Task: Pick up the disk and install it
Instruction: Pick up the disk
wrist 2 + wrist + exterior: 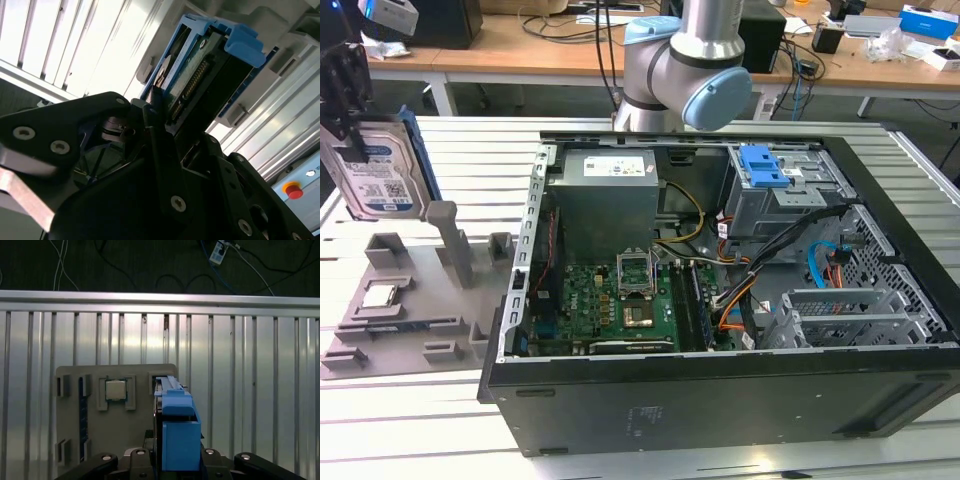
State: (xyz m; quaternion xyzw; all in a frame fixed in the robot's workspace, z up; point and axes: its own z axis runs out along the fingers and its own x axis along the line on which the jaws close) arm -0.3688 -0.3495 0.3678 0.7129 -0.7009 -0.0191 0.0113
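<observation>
The flat silver metal disk with a blue-and-white label, framed by a bright blue plastic carrier [375,175], hung upright at the upper left of the exterior view. It was above the grey plastic parts tray [410,300], which held a small square silver processor chip [380,295]. The black gripper [345,95] seemed clamped on the disk, its pads largely hidden. The open black computer case [720,400] sat well apart, centre-right, on the ribbed aluminium table [420,430].

You see the arm's elbow joint [690,60] at the far side, in the middle of the exterior view. The gripper [345,105] hangs raised at that view's far left, jaws clamped on the disk [375,170].
</observation>
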